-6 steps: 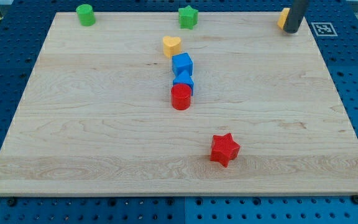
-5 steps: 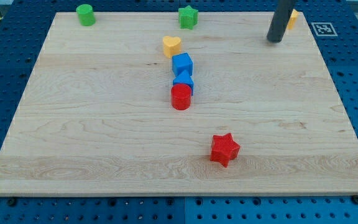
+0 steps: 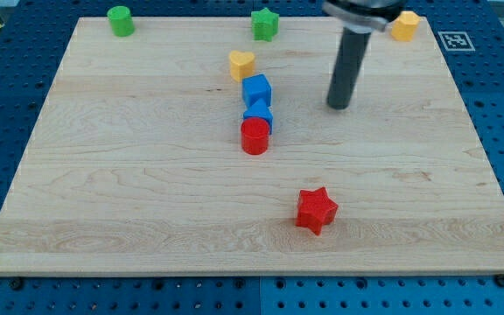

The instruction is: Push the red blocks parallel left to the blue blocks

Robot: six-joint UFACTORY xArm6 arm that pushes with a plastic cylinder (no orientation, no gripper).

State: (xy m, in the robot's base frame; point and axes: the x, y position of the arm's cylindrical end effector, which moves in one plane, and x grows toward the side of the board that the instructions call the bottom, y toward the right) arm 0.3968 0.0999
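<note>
The two red blocks look like small, light, rigid plastic pieces that should slide readily on the smooth wooden desk [image 3: 103, 175]; with no pincer on this arm, there is nothing to open or close, so they can only be shoved from the side. The red cylinder [image 3: 255, 136] stands mid-desk, touching the lower blue block [image 3: 258, 114], which sits just below the blue cube [image 3: 256, 89]. The red star [image 3: 316, 210] lies well apart, toward the view's bottom; its points may make it twist when pushed. My tip [image 3: 339, 106] is right of the blue blocks, touching nothing.
</note>
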